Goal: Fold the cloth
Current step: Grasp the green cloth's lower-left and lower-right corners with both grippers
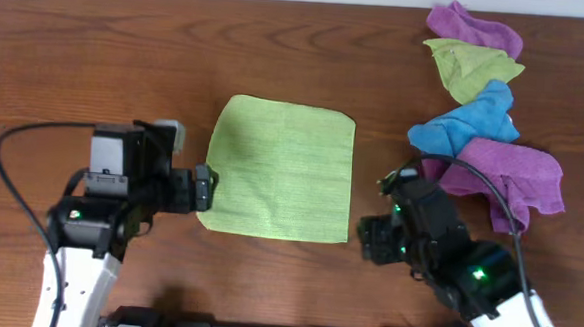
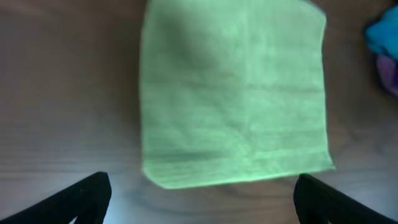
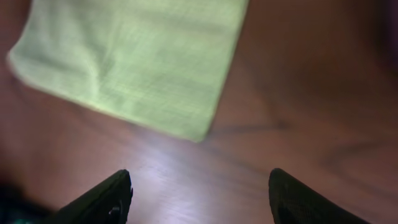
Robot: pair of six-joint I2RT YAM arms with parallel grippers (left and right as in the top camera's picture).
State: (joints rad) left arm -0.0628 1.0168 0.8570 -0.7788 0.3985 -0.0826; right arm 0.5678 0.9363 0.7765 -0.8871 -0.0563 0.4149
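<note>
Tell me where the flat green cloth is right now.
In the overhead view the flat green cloth lies spread in the centre, between the left pincer and the right pincer.

Five cloths lie on my tabletop [image 1: 97, 53]: one flat green cloth [image 1: 282, 168] and four crumpled ones, namely upper purple cloth [image 1: 476, 28], lower purple cloth [image 1: 512, 173], crumpled green cloth [image 1: 470, 68], blue cloth [image 1: 469, 123]. I have two pincers: left pincer [image 1: 208, 187], right pincer [image 3: 200, 175].

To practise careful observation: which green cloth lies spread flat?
The central green cloth; the other green one sits crumpled among the coloured cloths at the far right.
</note>
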